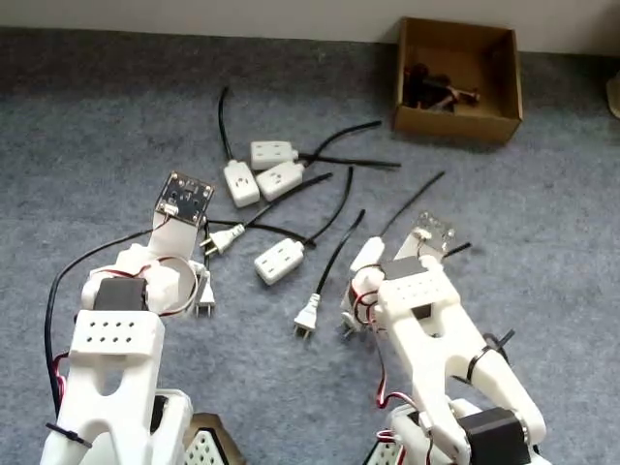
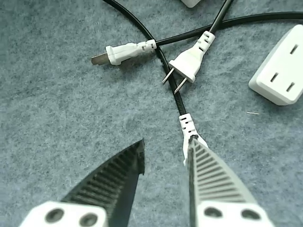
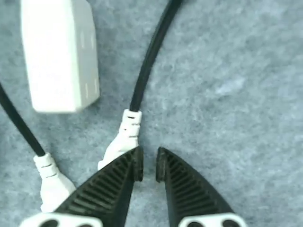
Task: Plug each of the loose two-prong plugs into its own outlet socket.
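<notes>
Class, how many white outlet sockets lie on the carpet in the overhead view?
4. Three cluster on the carpet: the far socket, the left socket, the right socket. The fourth socket lies apart, nearer the arms. Others may lie hidden.

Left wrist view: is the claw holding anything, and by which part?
Nothing is held: the left claw is open, and a white plug on a black cord lies on the carpet below one finger, ungripped.

Grey speckled carpet all round; white two-prong plastic plugs on black round cords; white blocky outlet sockets; brown cardboard box at 1 o'clock; left gripper: one black ribbed finger, other pale grey, ribbed; right gripper: both black, ribbed
</notes>
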Motion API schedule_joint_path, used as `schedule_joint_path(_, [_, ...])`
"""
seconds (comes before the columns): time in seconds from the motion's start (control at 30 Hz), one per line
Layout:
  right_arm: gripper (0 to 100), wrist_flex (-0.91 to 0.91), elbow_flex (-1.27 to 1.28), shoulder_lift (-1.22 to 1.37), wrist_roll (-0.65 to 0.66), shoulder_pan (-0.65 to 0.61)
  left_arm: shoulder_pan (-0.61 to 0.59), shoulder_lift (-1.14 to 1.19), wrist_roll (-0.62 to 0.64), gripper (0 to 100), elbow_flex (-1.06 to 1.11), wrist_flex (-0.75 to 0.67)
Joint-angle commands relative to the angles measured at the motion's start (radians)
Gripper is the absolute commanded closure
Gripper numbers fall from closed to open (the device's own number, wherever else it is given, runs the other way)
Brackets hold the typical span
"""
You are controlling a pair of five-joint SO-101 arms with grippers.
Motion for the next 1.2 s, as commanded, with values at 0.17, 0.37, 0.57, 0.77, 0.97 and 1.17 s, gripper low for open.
schedule_joint_path(0.17, [76.9,0.025,-0.016,-0.018,0.008,0.005,-0.015,-0.021,0.012,86,-0.012,-0.017])
schedule_joint_path(0.37, [77.0,0.031,-0.087,-0.018,0.008,0.004,-0.015,-0.019,0.012,86,-0.010,-0.034])
schedule_joint_path(0.57, [77.0,0.125,-0.185,-0.018,0.006,-0.028,-0.015,-0.018,0.012,86,-0.010,-0.037])
schedule_joint_path(0.77, [77.1,0.044,-0.211,-0.010,0.006,-0.047,-0.015,-0.018,0.012,86,-0.010,-0.037])
schedule_joint_path(0.97, [77.1,0.028,-0.211,-0.007,0.005,-0.050,-0.015,-0.018,0.012,86,-0.010,-0.037])
schedule_joint_path(1.17, [77.1,-0.033,-0.183,-0.007,0.005,-0.050,-0.015,-0.018,0.012,86,-0.010,-0.037])
